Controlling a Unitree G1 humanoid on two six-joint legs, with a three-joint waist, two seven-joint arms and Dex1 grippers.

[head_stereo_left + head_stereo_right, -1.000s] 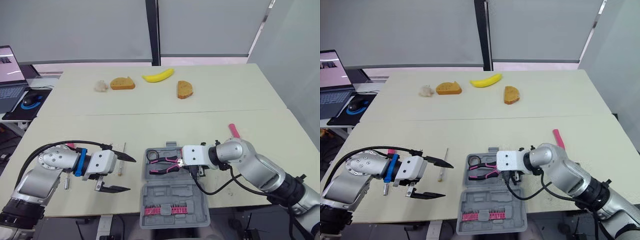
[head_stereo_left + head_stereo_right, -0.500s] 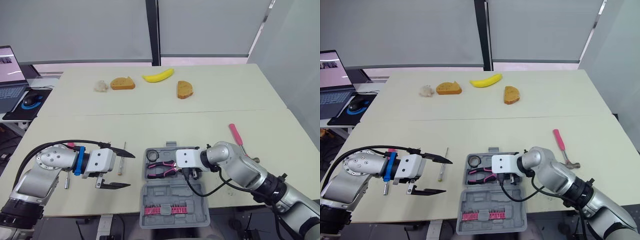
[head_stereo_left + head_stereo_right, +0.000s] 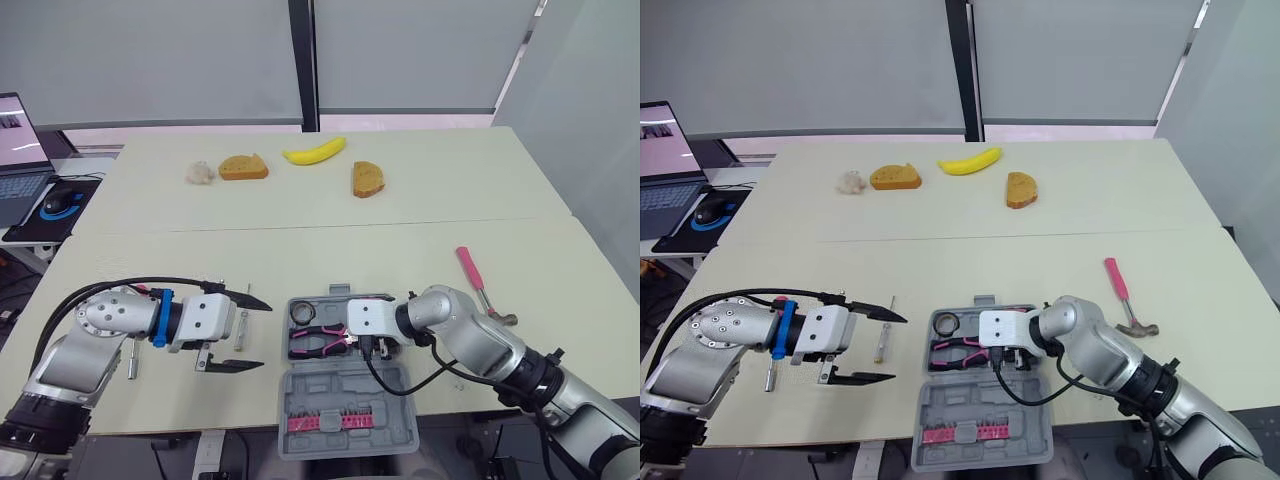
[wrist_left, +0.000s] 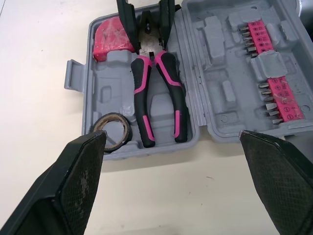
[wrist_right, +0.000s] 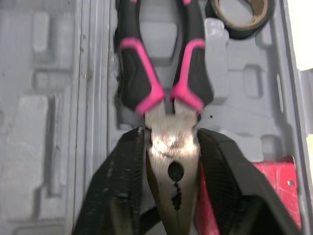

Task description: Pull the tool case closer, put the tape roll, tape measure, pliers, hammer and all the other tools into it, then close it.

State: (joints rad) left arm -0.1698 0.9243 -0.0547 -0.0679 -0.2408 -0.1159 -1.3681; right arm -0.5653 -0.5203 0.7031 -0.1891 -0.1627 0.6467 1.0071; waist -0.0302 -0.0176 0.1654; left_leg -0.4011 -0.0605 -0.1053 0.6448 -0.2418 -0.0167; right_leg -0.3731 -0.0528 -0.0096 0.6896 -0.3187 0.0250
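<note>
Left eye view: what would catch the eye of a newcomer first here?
The eye falls on the open grey tool case at the near edge of the table, where the right gripper grips the pink-handled pliers by their metal head. Left of the case, the left gripper hovers wide open.

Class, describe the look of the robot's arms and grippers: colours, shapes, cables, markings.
Both arms are silver-grey metal with rounded joints. The left arm carries a blue ring at the wrist and a black cable arching over it; the right arm has a second black cable looping below. The left gripper and right gripper are white boxes, each with two black tapered fingers.
</note>
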